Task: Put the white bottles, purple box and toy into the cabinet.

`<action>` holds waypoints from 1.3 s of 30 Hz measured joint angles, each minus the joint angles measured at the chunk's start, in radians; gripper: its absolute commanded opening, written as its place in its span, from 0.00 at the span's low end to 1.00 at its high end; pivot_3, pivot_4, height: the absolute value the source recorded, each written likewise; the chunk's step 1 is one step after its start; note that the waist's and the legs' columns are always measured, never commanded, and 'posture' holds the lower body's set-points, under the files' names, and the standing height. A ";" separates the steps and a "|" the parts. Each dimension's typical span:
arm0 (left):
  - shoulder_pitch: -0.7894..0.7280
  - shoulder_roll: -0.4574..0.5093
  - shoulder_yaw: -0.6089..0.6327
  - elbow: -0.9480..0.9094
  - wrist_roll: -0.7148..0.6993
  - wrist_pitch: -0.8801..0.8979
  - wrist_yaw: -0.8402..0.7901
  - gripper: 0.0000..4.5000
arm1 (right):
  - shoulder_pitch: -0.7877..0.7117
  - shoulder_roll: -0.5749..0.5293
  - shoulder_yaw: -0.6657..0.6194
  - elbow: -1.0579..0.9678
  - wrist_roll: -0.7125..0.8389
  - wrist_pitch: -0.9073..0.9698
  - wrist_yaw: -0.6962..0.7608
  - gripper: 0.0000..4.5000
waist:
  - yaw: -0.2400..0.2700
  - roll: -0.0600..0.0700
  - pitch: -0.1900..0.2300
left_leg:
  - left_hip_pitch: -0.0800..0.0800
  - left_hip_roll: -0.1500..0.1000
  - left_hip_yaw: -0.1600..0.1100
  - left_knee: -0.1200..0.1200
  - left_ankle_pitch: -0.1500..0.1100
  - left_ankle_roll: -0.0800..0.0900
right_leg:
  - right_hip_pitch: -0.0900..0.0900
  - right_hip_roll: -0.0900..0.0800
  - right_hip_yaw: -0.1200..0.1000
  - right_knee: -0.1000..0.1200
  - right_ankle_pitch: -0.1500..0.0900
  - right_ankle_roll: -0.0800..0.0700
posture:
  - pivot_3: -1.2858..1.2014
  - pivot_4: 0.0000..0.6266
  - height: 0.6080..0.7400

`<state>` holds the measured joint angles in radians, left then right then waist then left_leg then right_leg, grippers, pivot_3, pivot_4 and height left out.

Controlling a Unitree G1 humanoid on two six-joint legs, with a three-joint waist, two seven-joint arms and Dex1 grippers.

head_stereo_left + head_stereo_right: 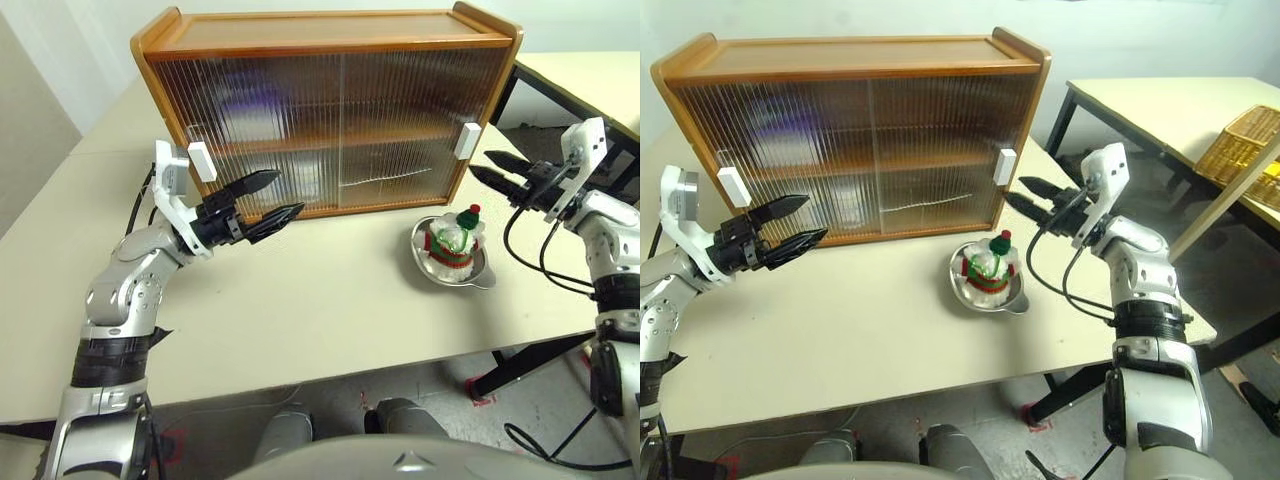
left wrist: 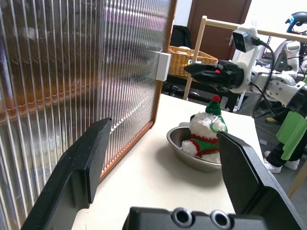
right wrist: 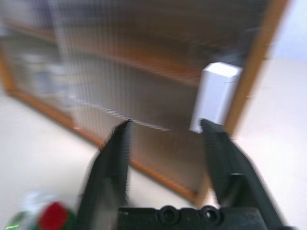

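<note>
The cabinet [image 1: 330,110] is brown wood with a smooth, faintly glossy finish; its two sliding doors [image 1: 340,130] are ribbed translucent plastic, each with a smooth white plastic handle [image 1: 466,140]. Just in front of the cabinet, the toy [image 1: 455,240] is fuzzy white plush with red and green cloth, lying in a shiny steel bowl [image 1: 478,274]. The tabletop [image 1: 330,310] is matt, smooth cream. Each claw has matt black plastic fingers [image 2: 81,167].
</note>
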<state>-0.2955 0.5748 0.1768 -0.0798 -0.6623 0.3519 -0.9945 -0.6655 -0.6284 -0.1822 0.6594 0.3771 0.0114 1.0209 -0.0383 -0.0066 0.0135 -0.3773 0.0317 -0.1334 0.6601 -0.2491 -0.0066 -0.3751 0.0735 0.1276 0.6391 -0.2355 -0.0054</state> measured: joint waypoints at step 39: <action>-0.010 -0.002 0.002 -0.015 0.001 -0.021 0.054 1.00 | -0.231 0.108 0.000 0.318 -0.120 -0.141 -0.171 0.01 | 0.000 0.003 0.000 | -0.003 0.008 0.001 -0.001 0.000 0.000 | -0.005 0.002 -0.001 -0.001 0.008 -0.010 | 0.50 0.00 1.00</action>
<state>-0.3051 0.5732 0.1786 -0.0950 -0.6612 0.3314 -0.9400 -0.8969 -0.5199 -0.1819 0.9774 0.2570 -0.1297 0.8494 -0.0379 -0.0032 0.0130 -0.3805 0.0393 -0.1319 0.6587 -0.2491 -0.0062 -0.3803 0.0757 0.1269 0.6385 -0.2276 -0.0150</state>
